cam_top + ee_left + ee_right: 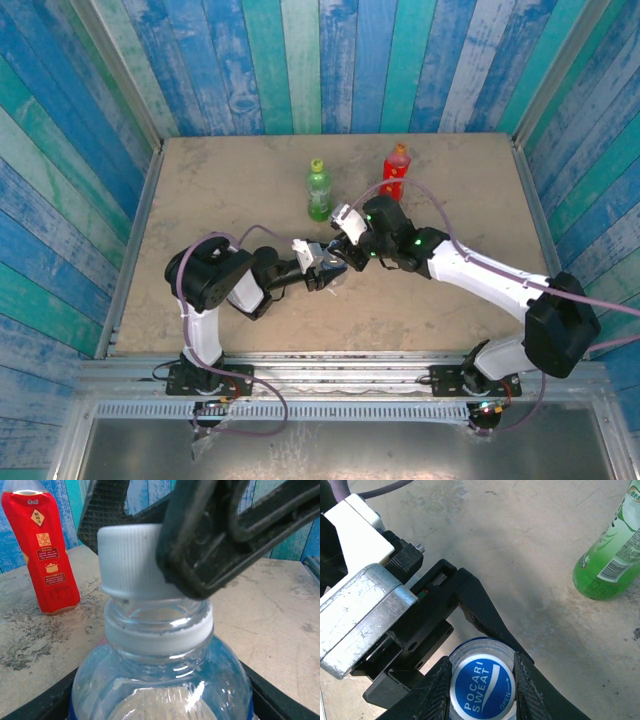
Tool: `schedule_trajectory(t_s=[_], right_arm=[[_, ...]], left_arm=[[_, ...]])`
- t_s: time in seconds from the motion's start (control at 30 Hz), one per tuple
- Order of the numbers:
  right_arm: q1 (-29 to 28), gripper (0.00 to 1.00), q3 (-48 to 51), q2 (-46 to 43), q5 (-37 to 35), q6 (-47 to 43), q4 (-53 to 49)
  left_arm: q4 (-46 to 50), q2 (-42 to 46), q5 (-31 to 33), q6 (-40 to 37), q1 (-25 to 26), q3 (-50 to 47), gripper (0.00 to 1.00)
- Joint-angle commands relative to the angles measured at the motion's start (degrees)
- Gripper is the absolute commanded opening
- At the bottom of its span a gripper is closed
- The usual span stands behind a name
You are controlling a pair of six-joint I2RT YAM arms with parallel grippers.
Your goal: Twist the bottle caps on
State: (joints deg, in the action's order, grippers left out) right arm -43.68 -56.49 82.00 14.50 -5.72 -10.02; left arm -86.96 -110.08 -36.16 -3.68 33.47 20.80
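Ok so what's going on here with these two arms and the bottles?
The left pincer holds the clear bottle by its body, while the right pincer is clamped on the blue-topped cap sitting on its neck. A gap shows between the cap and the neck ring, so it looks not fully screwed down. The green bottle and red bottle stand upright farther back, caps on.

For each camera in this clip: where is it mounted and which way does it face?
Top external: high behind the robot, looking down on the table; left arm and right arm show.
Left wrist: beside the clear bottle, facing its neck; left pincer, gripping it, in the bottom corners.
Right wrist: above the blue cap, looking down; right pincer clamps it.
Shared: both wrist views show that cap; top and left wrist show the red bottle.
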Motion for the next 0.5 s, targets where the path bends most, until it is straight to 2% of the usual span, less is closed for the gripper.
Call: schedule_trajectory(t_s=[0.0, 0.2, 0.3, 0.47], right_arm=[[0.1, 0.35, -0.6, 1.8, 1.0, 2.2, -3.7], [-0.1, 0.34, -2.9, 1.3, 1.1, 1.9, -5.4], [-0.8, 0.29, -3.2, 1.2, 0.6, -0.6, -6.1], [-2.8, 0.29, -4.3, 3.4, -4.7, -4.9, -10.9]], left_arm=[[3.1, 2.3, -2.0, -0.3, 0.1, -0.3, 0.60], [3.7, 2.6, -2.0, -0.7, 0.1, -0.2, 0.60], [4.0, 2.8, -1.9, -0.8, 0.1, -0.3, 0.60], [4.3, 2.9, -1.8, -0.9, 0.1, -0.3, 0.60]])
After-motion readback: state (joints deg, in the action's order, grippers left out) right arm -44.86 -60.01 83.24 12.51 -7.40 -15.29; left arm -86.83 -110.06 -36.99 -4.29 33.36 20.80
